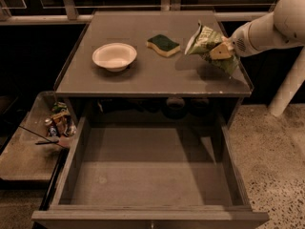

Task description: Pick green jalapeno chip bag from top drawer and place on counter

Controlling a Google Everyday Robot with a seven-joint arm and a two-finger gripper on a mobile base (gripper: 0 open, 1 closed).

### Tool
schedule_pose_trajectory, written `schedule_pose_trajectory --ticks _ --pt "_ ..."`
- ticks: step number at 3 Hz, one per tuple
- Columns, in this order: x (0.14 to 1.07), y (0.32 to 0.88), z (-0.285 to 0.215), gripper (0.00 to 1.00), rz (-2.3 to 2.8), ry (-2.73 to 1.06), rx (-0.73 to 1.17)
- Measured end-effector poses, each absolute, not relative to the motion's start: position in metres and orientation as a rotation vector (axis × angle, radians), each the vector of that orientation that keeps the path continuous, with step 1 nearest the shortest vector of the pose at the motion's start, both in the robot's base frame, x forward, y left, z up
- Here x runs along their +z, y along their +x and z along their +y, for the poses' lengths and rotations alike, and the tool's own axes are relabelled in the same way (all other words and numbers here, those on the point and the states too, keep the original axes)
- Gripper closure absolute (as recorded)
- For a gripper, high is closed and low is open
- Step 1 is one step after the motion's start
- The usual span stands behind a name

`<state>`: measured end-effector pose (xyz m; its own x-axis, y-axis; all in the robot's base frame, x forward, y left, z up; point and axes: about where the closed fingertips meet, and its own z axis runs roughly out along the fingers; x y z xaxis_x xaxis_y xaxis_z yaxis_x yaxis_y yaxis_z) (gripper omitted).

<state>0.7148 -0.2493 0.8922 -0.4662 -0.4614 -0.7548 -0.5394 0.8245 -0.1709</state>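
The green jalapeno chip bag (pixel 209 46) is held tilted over the right side of the counter (pixel 143 75), its lower corner close to or touching the surface. My gripper (pixel 223 51) is shut on the bag's right side, reaching in from the right on a white arm. The top drawer (pixel 147 175) stands pulled fully open below the counter, and its floor is bare.
A white bowl (pixel 114 56) sits on the counter's left half. A green-and-yellow sponge (pixel 163 45) lies near the middle back, just left of the bag. A low side tray (pixel 28 151) with clutter is at the lower left. A white post (pixel 289 87) stands at right.
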Motion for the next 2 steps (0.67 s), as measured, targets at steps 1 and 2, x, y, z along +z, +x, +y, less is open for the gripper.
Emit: schedule_pose_trajectory --ticks 1,2 --pt "0.866 0.715 -0.232 1.0 2.176 -0.791 0.17" --pt "0.852 0.715 -0.218 0.82 2.2 -0.84 0.209"
